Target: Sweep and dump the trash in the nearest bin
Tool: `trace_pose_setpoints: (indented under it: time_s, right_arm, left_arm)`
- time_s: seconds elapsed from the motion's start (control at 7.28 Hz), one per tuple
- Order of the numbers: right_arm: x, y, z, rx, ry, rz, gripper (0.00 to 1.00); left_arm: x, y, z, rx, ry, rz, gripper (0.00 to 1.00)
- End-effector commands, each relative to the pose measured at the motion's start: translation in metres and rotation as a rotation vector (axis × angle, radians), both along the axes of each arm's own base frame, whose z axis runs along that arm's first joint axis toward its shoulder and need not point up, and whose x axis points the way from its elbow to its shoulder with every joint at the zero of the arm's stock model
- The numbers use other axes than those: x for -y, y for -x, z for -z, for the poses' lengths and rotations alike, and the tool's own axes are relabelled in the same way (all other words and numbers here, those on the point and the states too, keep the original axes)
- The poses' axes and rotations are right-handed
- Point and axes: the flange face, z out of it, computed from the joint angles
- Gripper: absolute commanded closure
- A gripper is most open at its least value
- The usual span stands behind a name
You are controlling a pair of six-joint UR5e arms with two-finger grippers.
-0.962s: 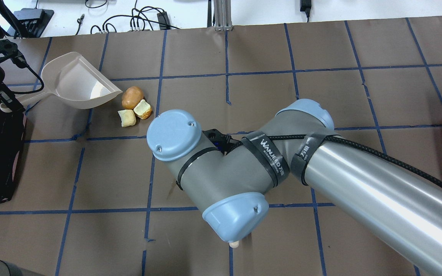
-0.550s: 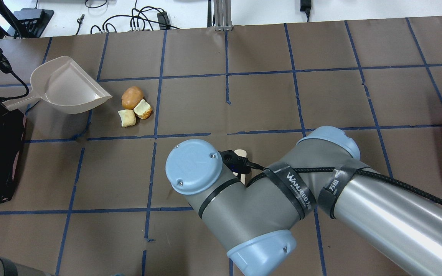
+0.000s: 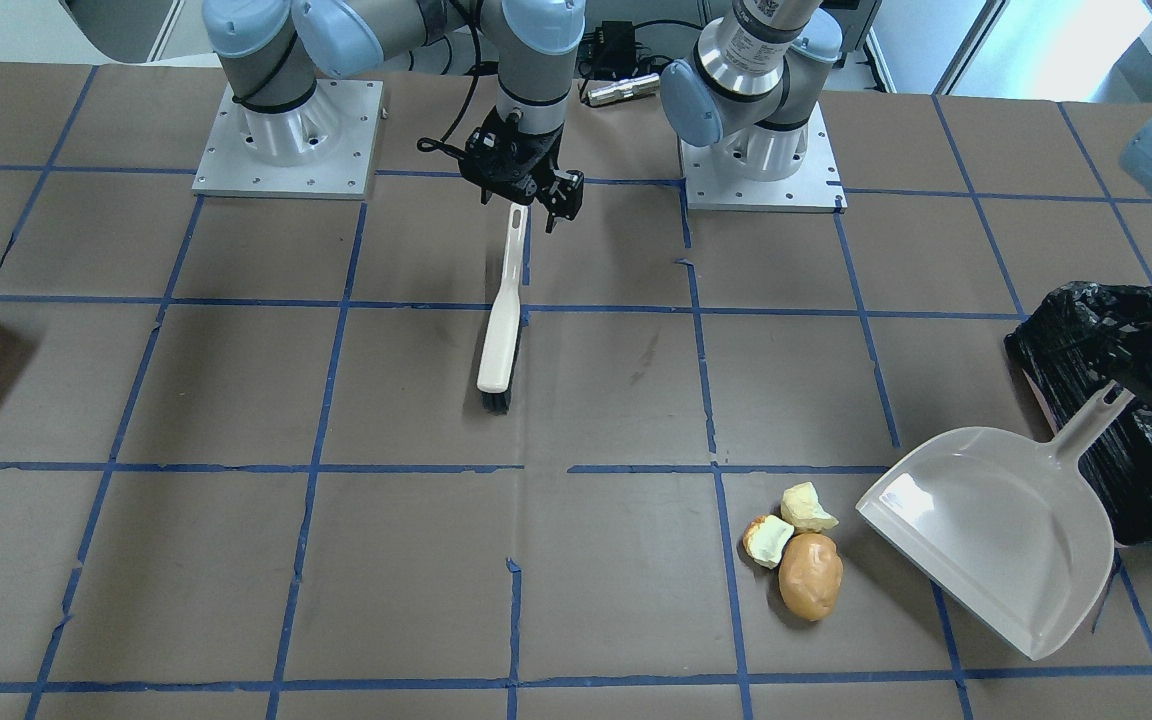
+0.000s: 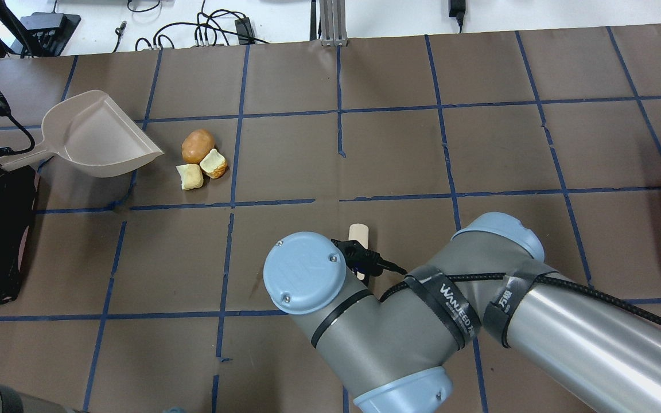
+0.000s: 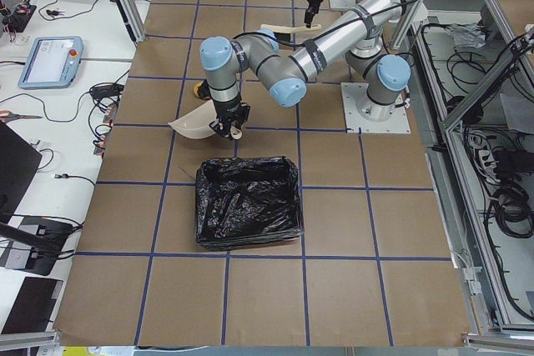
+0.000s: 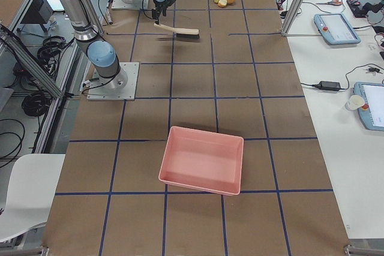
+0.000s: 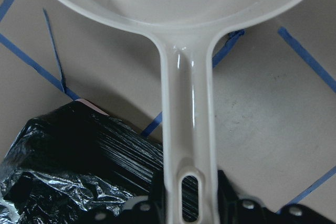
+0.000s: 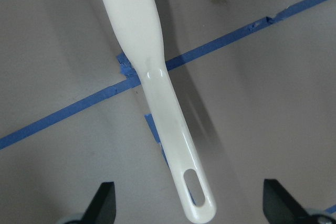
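Left gripper [image 7: 189, 205] is clamped on the handle of the beige dustpan [image 3: 996, 530], with the dark fingers [image 7: 224, 195] pressed on both sides of the handle near its hanging slot. The pan is tilted, handle end higher, open lip facing the trash; I can't tell if the lip touches the surface [image 3: 236, 400]. The trash is one tight cluster on the robot's left half of the surface: an orange-brown potato lump [image 3: 811, 588] plus two pale chunks [image 3: 808, 508] [image 3: 768, 540], all three touching each other, just beside the pan's lip with a small gap and none inside the pan. The bin [image 3: 1116, 450], lined with a crinkled black bag, sits at the robot's left edge of the surface, right behind the pan's handle; in the left wrist view the handle end hangs over the bag's edge. Right gripper [image 3: 526, 195] sits over the handle end of the white brush [image 3: 501, 320], with the fingers [image 8: 105, 200] spread wide on either side of the handle and clear of it, gripping nothing. The brush points away from the robot, its dark bristle end farthest out, near the middle of the surface and well apart from the trash. A bare pink tray [image 6: 202, 160] is on the robot's far right side.
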Motion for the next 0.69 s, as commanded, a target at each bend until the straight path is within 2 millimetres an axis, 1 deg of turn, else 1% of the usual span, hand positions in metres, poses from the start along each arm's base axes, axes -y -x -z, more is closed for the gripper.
trace_pose_setpoints:
  time_s: [0.0,0.14,0.41,0.55]
  right_arm:
    - [0.002,-0.002,0.001,0.013,0.020,0.005,0.00]
    - [0.003,-0.001,0.001,0.008,0.024,0.004,0.00]
    - [0.003,-0.001,0.003,0.002,0.024,0.002,0.00]
    - [0.003,-0.001,0.003,0.001,0.024,-0.001,0.00]
  left_arm:
    - [-0.001,-0.001,0.007,-0.006,-0.022,0.068,1.00]
    - [0.001,0.000,0.006,-0.002,-0.020,0.062,1.00]
    - [0.009,-0.007,0.006,-0.007,-0.019,0.112,1.00]
    - [0.012,-0.010,0.015,-0.015,-0.031,0.172,1.00]
